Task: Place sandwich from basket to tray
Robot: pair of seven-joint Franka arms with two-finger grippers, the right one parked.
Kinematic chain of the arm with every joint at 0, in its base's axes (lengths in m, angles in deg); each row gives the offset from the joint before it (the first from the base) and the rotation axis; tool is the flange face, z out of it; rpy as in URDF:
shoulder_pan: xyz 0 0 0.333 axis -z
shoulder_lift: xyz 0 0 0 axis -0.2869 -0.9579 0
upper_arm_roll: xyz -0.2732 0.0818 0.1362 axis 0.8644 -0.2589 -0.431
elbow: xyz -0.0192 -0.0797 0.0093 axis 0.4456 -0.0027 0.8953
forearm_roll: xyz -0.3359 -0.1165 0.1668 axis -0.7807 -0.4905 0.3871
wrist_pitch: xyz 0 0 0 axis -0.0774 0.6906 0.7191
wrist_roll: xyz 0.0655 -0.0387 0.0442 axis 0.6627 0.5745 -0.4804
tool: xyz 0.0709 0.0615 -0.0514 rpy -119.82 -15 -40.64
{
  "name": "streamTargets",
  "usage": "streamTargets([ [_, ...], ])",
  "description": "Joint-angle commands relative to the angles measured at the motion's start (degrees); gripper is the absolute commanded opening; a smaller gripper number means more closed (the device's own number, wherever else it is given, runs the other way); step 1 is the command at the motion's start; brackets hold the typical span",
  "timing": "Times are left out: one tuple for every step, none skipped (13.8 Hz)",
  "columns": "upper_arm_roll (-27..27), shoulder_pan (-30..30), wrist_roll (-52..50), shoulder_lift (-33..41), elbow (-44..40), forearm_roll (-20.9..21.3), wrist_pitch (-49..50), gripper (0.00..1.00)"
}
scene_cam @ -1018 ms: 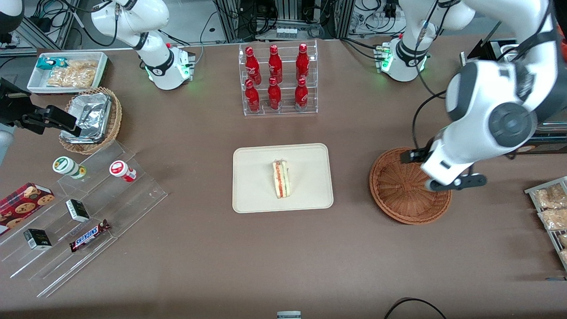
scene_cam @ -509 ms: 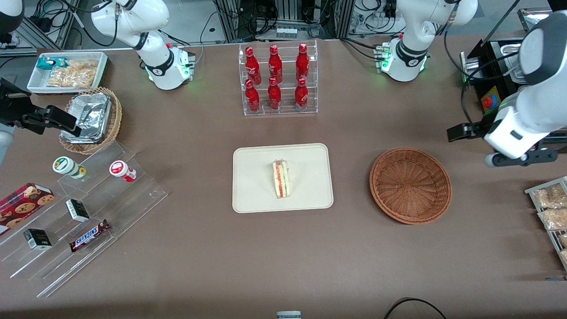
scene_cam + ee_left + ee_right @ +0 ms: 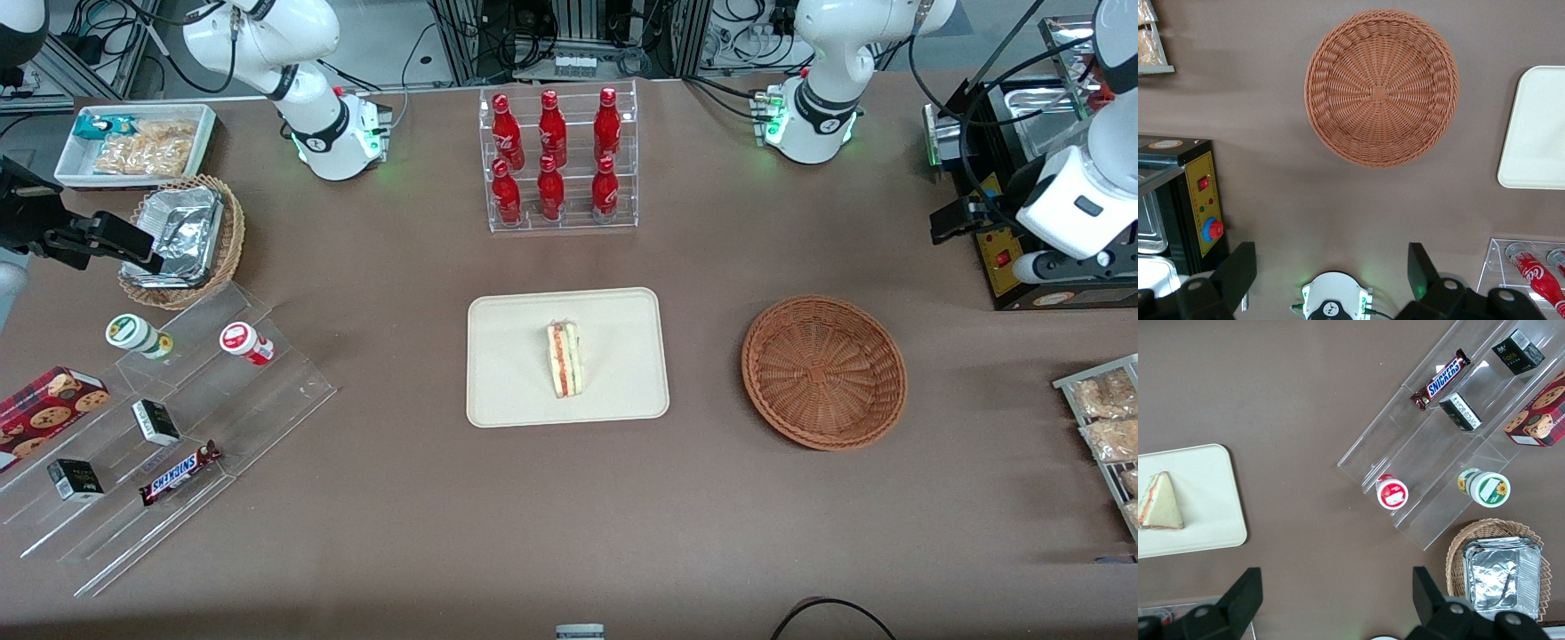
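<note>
On the brown table [image 3: 400,533] the sandwich [image 3: 564,359] lies on the tray [image 3: 613,311]; beside it, the basket [image 3: 823,371] holds nothing. Farther off, the gripper [image 3: 1331,268] hangs spread apart, carrying nothing, high above the table. Placement looks finished.

tray [image 3: 1538,133] cut by wrist frame edge; gripper [image 3: 1331,267] fingertips partly cropped, apparently spread.

Reddish-brown woven basket [image 3: 824,372]; cream tray [image 3: 524,400]; white sandwich [image 3: 564,358], red-green edge; black gripper [image 3: 1331,267]
</note>
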Motion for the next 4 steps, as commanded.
streamTargets([
  [1.02, -1.29, 0.61, 4.06, 3.37, 0.91, 0.47, 1.00],
  [0.93, -1.47, 1.30, 4.77, 4.08, 0.82, 0.47, 1.00],
  [0.93, -1.73, 3.66, 4.95, 4.43, 0.82, 0.47, 1.00],
  [0.41, -1.73, 4.82, 4.95, 4.35, 0.64, 0.30, 1.00],
])
